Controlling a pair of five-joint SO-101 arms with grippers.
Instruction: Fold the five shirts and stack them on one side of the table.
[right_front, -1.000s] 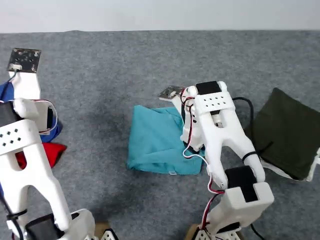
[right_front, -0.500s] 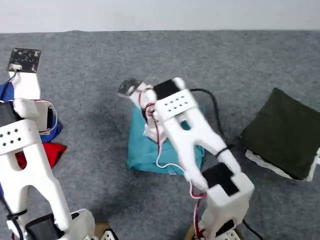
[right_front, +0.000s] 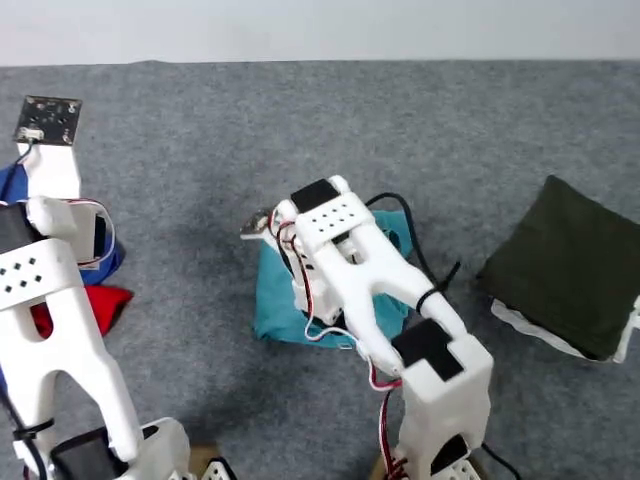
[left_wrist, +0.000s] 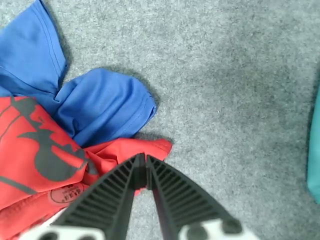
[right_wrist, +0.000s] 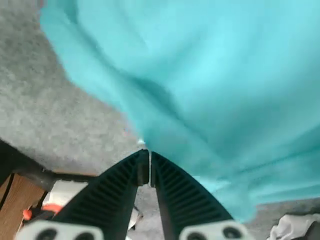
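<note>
The teal shirt (right_front: 275, 290) lay partly folded in the middle of the grey table (right_front: 200, 130), with the right arm (right_front: 345, 225) stretched across it. The right gripper (right_wrist: 144, 159) had its jaws pressed together, the tips close above the shirt's edge. On the right side of the table a folded dark green shirt (right_front: 570, 260) rested on a white shirt (right_front: 525, 325). At the left edge a blue shirt (left_wrist: 100, 107) and a red shirt (left_wrist: 35, 170) lay crumpled and touching. The left gripper (left_wrist: 141, 170) hung above the red shirt's corner, jaws together.
</note>
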